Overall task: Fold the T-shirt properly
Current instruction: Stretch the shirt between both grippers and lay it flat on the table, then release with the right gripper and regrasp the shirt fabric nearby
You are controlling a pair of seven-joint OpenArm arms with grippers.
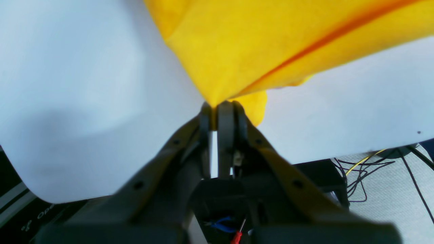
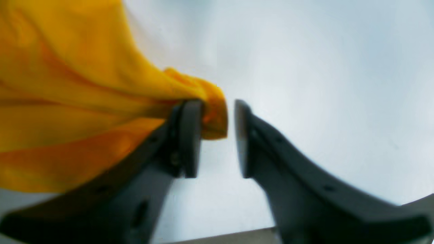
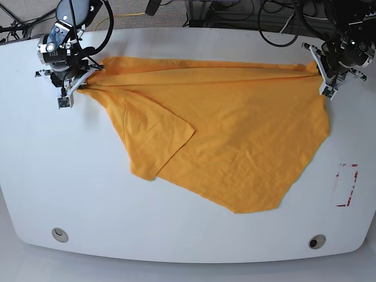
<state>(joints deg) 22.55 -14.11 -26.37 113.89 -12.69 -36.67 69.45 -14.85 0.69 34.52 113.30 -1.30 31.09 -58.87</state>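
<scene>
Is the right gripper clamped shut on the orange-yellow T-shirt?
No: the right gripper has a clear gap between its fingers, and the orange-yellow T-shirt only bunches against one finger.

Table (image 3: 70, 194): white top with rounded corners, filling most of the base view; also the pale ground in both wrist views.

Holes: two small round ones near the table's front edge, one at the left (image 3: 59, 235), one at the right (image 3: 317, 241).

Red mark (image 3: 346, 185): an upright rectangular outline, patchy, near the table's right edge.

Dark speck (image 1: 419, 132): on the tabletop, close to its edge, left wrist view.

Cables (image 3: 276, 17): black, looped and tangled beyond the far edge; more lie on grey floor (image 1: 390, 200) off the table's edge.

Yellow wire (image 1: 364, 158): thin, among the black ones there.
</scene>
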